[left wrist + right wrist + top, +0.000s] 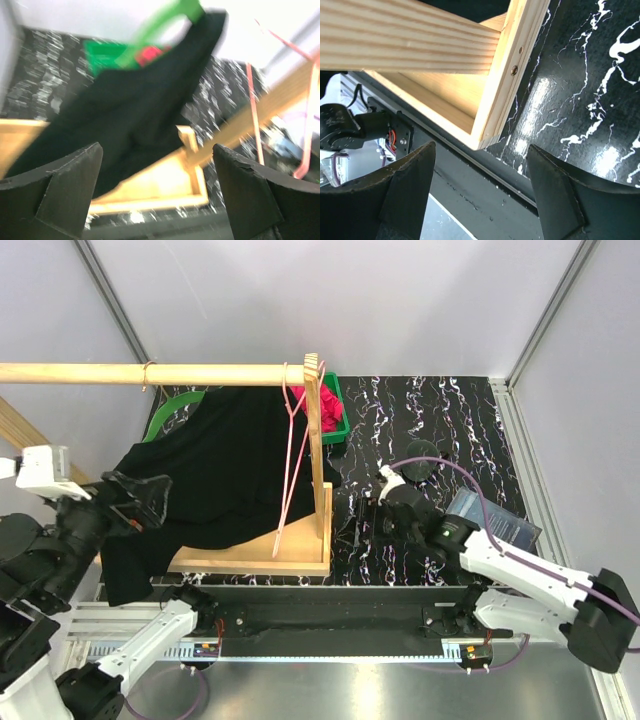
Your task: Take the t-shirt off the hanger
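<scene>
- Shirt (220, 475), centre left: black, draped from beneath rod (150, 373) down over wooden base (250, 562).
- Hanger (295, 450), pink, on rod at upper centre, just right of shirt.
- Left tool (148, 495), at shirt's left edge: spread wide, empty.
- Right tool (388, 502), centre right: spread wide, empty, near base corner.

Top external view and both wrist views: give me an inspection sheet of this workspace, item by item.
Surface: black marbled table, with a wooden rack base on it.
Job's things: black t-shirt draped left of the rack's post, over the base; pink hanger on the pole, looks bare.
Clutter: green bin holding pink cloth; grey-blue tray.
End effectors: left end effector open, empty; right end effector open, empty, by the base corner.
Cables: purple cable along the right arm.
Surroundings: white walls.
</scene>
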Controlling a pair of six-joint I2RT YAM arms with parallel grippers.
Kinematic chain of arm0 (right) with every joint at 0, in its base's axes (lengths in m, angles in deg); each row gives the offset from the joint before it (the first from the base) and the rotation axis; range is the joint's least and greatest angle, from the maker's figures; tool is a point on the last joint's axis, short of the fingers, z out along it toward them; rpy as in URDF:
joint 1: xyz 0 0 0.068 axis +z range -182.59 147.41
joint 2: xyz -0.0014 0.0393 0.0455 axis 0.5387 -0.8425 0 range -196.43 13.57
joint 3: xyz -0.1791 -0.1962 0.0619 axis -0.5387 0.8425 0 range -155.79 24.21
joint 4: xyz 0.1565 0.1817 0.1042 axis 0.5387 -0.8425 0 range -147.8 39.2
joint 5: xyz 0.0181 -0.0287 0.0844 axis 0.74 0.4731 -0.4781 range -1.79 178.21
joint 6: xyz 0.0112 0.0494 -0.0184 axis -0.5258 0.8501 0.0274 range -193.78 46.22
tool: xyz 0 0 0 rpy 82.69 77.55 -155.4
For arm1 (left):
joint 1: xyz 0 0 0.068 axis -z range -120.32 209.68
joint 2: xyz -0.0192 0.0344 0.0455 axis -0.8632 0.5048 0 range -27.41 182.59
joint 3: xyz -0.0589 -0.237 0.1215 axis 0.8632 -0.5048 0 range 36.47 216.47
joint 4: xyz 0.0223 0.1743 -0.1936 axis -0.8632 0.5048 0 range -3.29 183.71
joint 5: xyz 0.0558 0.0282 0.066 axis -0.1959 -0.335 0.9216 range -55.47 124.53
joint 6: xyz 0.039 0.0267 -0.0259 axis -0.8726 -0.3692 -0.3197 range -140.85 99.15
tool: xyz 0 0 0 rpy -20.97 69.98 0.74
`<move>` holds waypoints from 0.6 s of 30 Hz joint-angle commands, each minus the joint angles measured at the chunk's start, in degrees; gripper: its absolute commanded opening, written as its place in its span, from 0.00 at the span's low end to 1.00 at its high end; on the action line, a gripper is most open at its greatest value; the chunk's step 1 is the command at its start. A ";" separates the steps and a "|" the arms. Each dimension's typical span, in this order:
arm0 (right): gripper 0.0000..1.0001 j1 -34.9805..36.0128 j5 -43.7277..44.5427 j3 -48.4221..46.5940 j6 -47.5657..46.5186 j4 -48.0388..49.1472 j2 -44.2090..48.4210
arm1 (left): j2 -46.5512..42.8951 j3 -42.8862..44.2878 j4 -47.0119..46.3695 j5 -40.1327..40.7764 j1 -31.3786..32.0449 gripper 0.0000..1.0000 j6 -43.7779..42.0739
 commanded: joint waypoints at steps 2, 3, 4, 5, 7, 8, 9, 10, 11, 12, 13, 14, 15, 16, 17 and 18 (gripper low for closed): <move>0.81 0.40 -1.01 1.02 -0.86 -2.94 5.72 | 3.42 1.41 -2.99 22.44 0.05 0.97 -9.19; 0.81 0.40 -1.09 1.46 -0.77 -3.12 6.34 | 3.60 0.53 -3.34 25.16 0.14 0.97 -10.70; 0.81 0.32 -1.27 1.63 -0.77 -3.29 6.96 | 3.60 -1.83 -4.91 28.59 0.14 0.97 -13.50; 0.81 0.31 -1.27 1.81 -0.69 -3.47 8.01 | 3.08 -2.89 -5.97 28.88 0.05 0.98 -14.83; 0.81 0.40 -1.71 2.34 -0.68 -3.82 8.81 | 1.68 -6.57 -10.26 27.13 0.14 0.98 -18.43; 0.82 0.40 -1.88 2.25 -0.69 -4.34 9.42 | 1.15 -7.81 -11.68 26.78 0.14 0.99 -19.32; 0.82 0.40 -1.97 2.34 -0.69 -4.70 9.77 | 0.71 -8.78 -12.83 26.16 0.14 0.99 -19.94; 0.82 0.40 -2.06 2.43 -0.69 -5.14 9.95 | 0.18 -9.66 -14.67 25.38 0.14 0.99 -22.73; 0.82 0.32 -2.24 2.51 -0.77 -5.75 10.56 | 0.00 -11.50 -15.29 24.41 0.14 0.99 -23.62; 0.82 0.31 -2.50 2.69 -0.69 -6.02 10.83 | -0.09 -12.21 -15.82 22.83 0.14 0.99 -24.59; 0.82 0.31 -2.59 2.78 -0.95 -6.28 11.09 | 0.00 -13.00 -16.17 22.56 0.05 0.99 -25.99; 0.82 0.31 -2.59 2.69 -1.12 -7.07 11.53 | 0.26 -14.06 -16.18 22.82 0.14 0.99 -26.35; 0.82 0.31 -2.50 2.52 -1.39 -7.42 11.88 | 0.44 -14.59 -16.27 24.39 0.14 0.99 -26.45; 0.82 0.31 -2.33 2.43 -1.82 -7.77 12.15 | 0.53 -15.20 -16.27 24.57 0.05 0.99 -26.71; 0.82 0.31 -2.15 2.25 -2.00 -8.65 12.50 | 0.44 -15.73 -16.35 24.14 0.05 0.99 -26.97; 0.82 0.40 -1.98 1.73 -2.26 -8.92 12.68 | 0.44 -16.61 -16.44 22.83 0.05 0.99 -26.97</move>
